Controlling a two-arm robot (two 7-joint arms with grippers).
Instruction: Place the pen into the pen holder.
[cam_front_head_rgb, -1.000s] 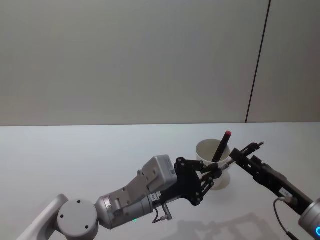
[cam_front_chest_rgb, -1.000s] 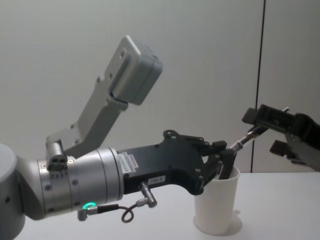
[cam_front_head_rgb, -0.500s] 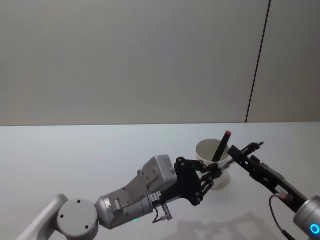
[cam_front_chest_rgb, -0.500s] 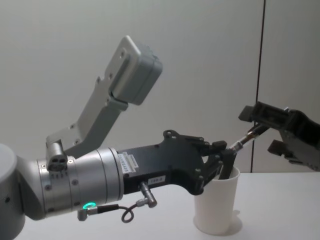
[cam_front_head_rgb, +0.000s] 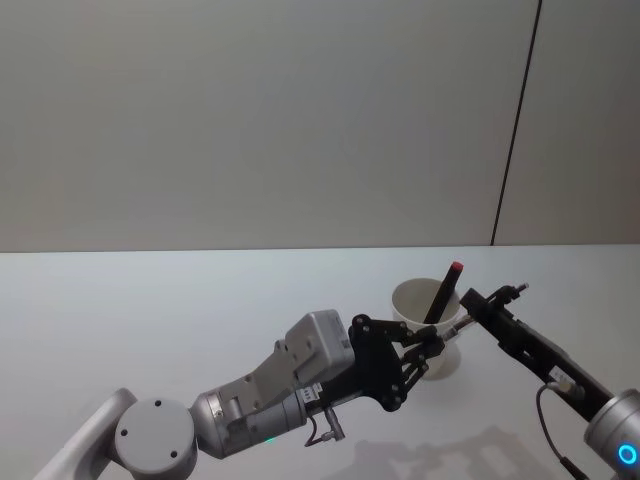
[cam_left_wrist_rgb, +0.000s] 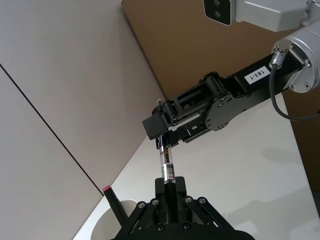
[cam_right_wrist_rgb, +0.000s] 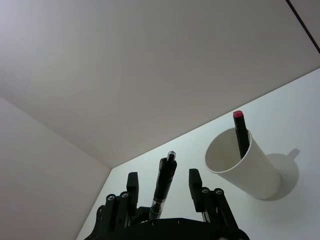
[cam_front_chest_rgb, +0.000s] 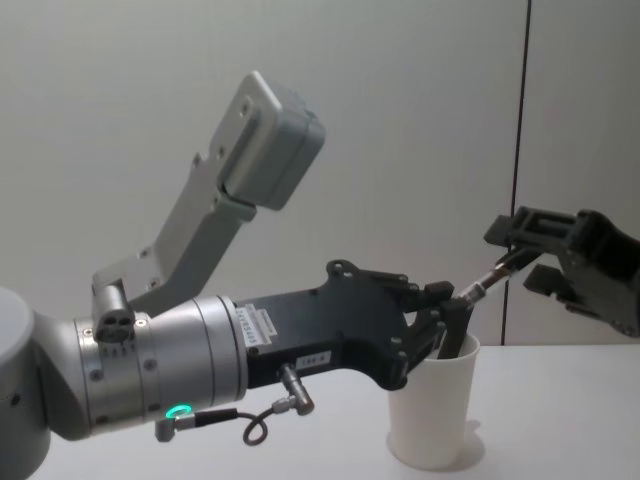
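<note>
- Left gripper (cam_left_wrist_rgb: 169, 187), just beside the cup: jaws closed narrowly on one clear-barrelled pen (cam_left_wrist_rgb: 165, 167), gripped at its lower end.
- Right gripper (cam_right_wrist_rgb: 162, 187), at that pen's far end: jaws spread apart, one on each side of the barrel, not touching it.
- Pen holder (cam_front_head_rgb: 428, 340): one white paper cup, upright on the worktop (cam_front_head_rgb: 150, 310).
- Inside the cup: one dark red-capped pen (cam_front_head_rgb: 442, 293), leaning on the rim.
- Pens counted: two.

wall (cam_front_head_rgb: 250, 120): plain grey | seam (cam_front_head_rgb: 515, 125): dark, vertical | table (cam_front_head_rgb: 150, 310): white
</note>
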